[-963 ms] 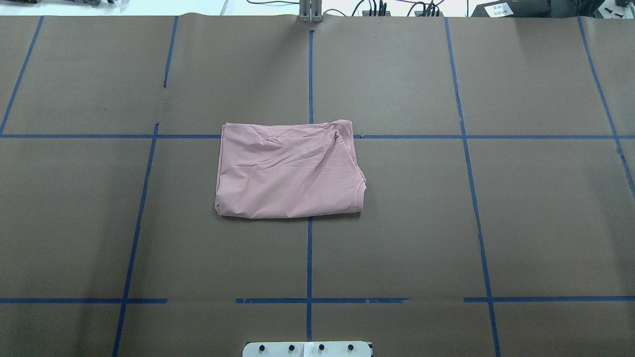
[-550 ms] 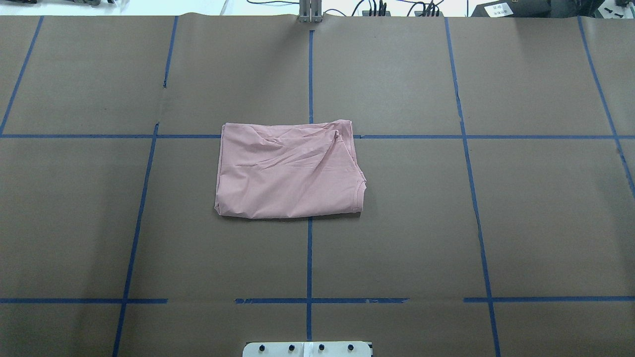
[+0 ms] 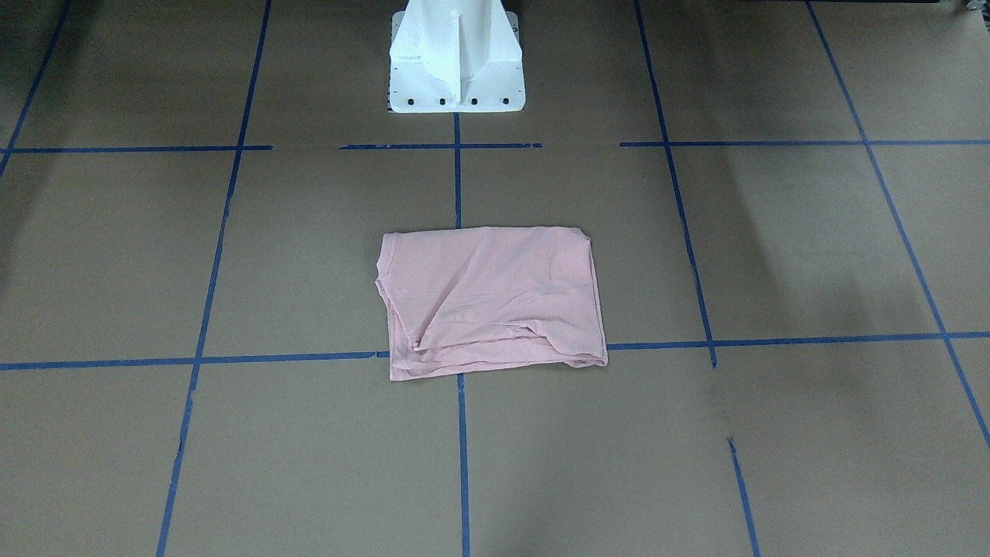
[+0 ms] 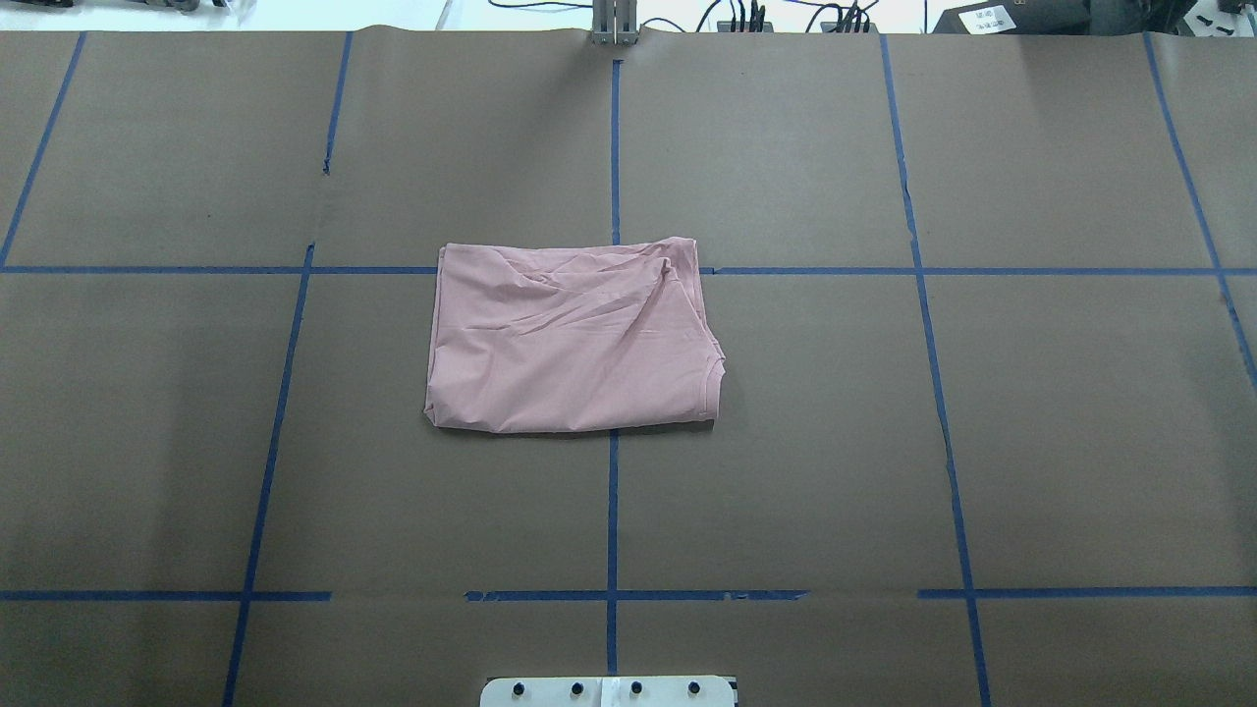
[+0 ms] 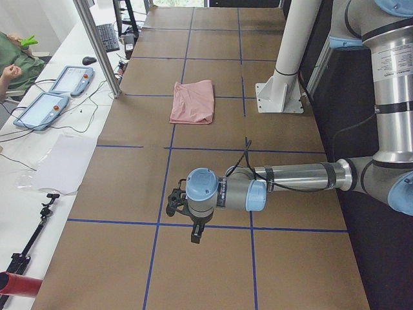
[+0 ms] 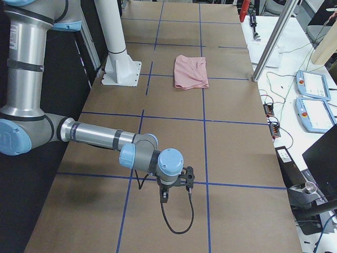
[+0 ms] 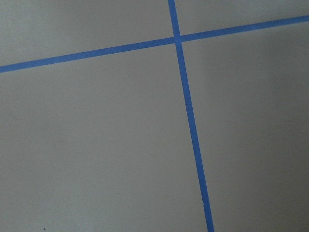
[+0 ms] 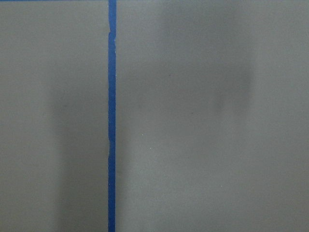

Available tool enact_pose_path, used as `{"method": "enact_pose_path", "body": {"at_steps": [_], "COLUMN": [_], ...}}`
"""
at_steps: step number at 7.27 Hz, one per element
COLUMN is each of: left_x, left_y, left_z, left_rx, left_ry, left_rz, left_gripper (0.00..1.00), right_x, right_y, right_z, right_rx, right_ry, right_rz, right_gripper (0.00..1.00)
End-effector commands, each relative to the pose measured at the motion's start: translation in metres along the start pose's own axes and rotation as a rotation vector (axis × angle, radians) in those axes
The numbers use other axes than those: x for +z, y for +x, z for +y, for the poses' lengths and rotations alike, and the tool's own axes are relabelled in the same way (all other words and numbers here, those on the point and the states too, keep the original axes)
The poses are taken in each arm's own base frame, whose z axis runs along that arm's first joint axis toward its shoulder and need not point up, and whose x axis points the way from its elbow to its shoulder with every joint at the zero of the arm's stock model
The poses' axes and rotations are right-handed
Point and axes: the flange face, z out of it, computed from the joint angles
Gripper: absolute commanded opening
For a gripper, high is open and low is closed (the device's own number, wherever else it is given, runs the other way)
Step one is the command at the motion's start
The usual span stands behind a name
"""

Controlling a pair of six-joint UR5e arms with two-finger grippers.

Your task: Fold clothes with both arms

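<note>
The pale pink T-shirt (image 4: pixel 574 339) lies folded into a rough rectangle at the table's middle, plain side up, with wrinkles and a ribbed collar edge at its right. It also shows in the front view (image 3: pixel 491 298) and the side views (image 5: pixel 193 102) (image 6: pixel 190 73). My left gripper (image 5: pixel 195 236) hangs over bare table far from the shirt, at the table's left end. My right gripper (image 6: pixel 165 196) hangs likewise at the right end. I cannot tell whether either is open or shut. Both wrist views show only brown paper and blue tape.
The white pedestal (image 3: pixel 456 62) stands at the robot's side of the table. Blue tape lines (image 4: pixel 613 511) grid the brown paper cover. A metal post (image 5: pixel 97 45), tablets (image 5: pixel 40 110) and cables sit along the far edge, and an operator (image 5: pixel 13 64) sits there.
</note>
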Motion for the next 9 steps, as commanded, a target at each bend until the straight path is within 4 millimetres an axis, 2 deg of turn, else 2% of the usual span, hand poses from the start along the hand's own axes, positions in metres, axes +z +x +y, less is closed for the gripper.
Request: {"method": "enact_pose_path", "body": {"at_steps": [1,4,5,9], "left_x": [-0.001,-0.008,-0.004,-0.007], "left_y": [0.002,0.006,0.003,0.006], "left_z": [-0.013,-0.024,-0.022,-0.028], "left_rx": [0.007,-0.01,-0.017,0.024], "left_ry": [0.006,-0.014,-0.02,0.02], "left_rz": [0.007,0.0,0.007,-0.002], "left_gripper": [1.0,1.0,1.0,1.0], "right_x": [-0.005,-0.008,-0.017,-0.009], "right_y": [-0.005,-0.008,-0.015,-0.007], "right_z": [-0.005,-0.01,-0.022,-0.017], "right_rx": [-0.015,-0.021,-0.042,-0.025], "right_ry": [0.011,0.018,0.034,0.015], "right_rz": [0.001,-0.001,0.005,0.011], "right_gripper": [1.0,1.0,1.0,1.0]}}
